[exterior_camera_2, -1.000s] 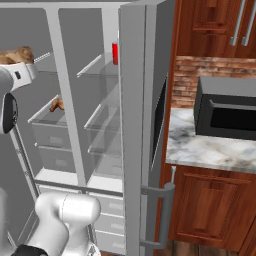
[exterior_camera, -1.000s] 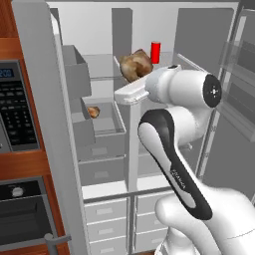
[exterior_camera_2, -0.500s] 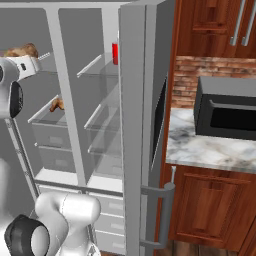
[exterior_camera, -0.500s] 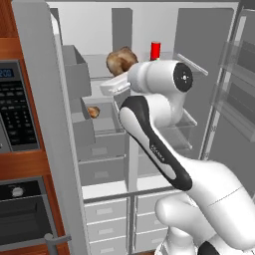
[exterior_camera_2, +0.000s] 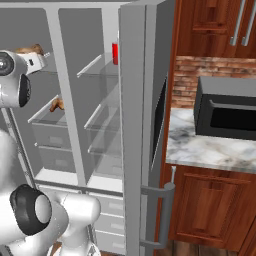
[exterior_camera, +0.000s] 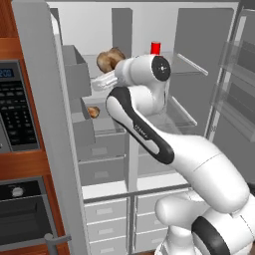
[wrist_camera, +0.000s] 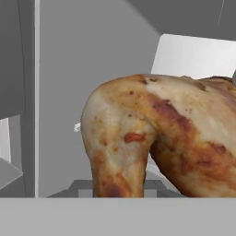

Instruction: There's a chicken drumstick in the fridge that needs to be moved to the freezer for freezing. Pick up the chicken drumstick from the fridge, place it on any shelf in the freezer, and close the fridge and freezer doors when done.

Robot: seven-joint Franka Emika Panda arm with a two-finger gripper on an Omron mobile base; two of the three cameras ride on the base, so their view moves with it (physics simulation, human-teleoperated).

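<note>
The golden-brown chicken drumstick (exterior_camera: pixel 110 59) hangs high in front of the freezer's upper part, left of the centre divider. My gripper (exterior_camera: pixel 105 70) is shut on it; the meat hides the fingertips. From the right, the drumstick (exterior_camera_2: pixel 29 50) sits just above my white hand (exterior_camera_2: pixel 35 61). In the hand view the drumstick (wrist_camera: pixel 156 147) looms very close, with the grey freezer interior behind it. The freezer (exterior_camera: pixel 102 148) has grey drawers below. The fridge (exterior_camera: pixel 179 107), with its glass shelves, is on the right. Both doors stand open: the freezer door (exterior_camera: pixel 37 109) and the fridge door (exterior_camera_2: pixel 145 125) with its dark panel.
A red can (exterior_camera: pixel 156 48) stands on the fridge's top shelf. A small orange-brown food lump (exterior_camera: pixel 92 111) lies lower in the freezer. Grey door bins (exterior_camera: pixel 74 74) jut out from the freezer door beside my hand. A microwave (exterior_camera_2: pixel 225 107) sits on the marble counter (exterior_camera_2: pixel 200 147).
The arm has swung left and a little up, carrying the drumstick from near the centre divider across into the freezer side. The can and the orange-brown lump have stayed put.
</note>
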